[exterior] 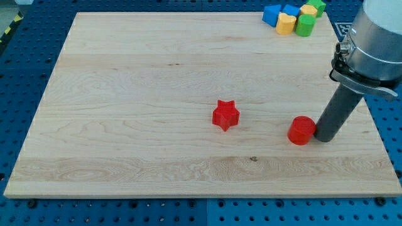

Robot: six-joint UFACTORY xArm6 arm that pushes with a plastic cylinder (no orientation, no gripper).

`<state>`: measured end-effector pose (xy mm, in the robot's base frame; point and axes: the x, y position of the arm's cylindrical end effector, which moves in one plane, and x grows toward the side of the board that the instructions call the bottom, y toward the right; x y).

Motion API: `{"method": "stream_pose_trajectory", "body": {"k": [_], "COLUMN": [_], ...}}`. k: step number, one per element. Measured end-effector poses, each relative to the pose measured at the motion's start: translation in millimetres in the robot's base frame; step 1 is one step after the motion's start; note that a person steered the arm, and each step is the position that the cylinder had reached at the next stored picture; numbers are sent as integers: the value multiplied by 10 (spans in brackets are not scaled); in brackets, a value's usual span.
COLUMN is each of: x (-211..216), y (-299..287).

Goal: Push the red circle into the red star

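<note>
The red circle (301, 130) lies on the wooden board at the view's lower right. The red star (225, 115) lies near the board's middle, to the left of the circle and a little higher, with a clear gap between them. My tip (325, 139) rests on the board right beside the circle's right side, touching it or nearly so. The dark rod rises from the tip up to the grey arm at the view's right edge.
A cluster of blocks sits at the board's top right corner: a blue block (272, 14), another blue one (291, 10), two yellow ones (286, 24) (308, 10) and two green ones (305, 25) (318, 5). The board's right edge (370, 119) runs just beyond my tip.
</note>
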<state>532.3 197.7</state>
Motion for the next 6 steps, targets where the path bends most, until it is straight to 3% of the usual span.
{"method": "stream_pose_trajectory", "body": {"k": [1,2,3,4,5,6], "x": [361,126,-111,-29,-405,-535], "y": [-59,-457,-483,17,21,-500]}}
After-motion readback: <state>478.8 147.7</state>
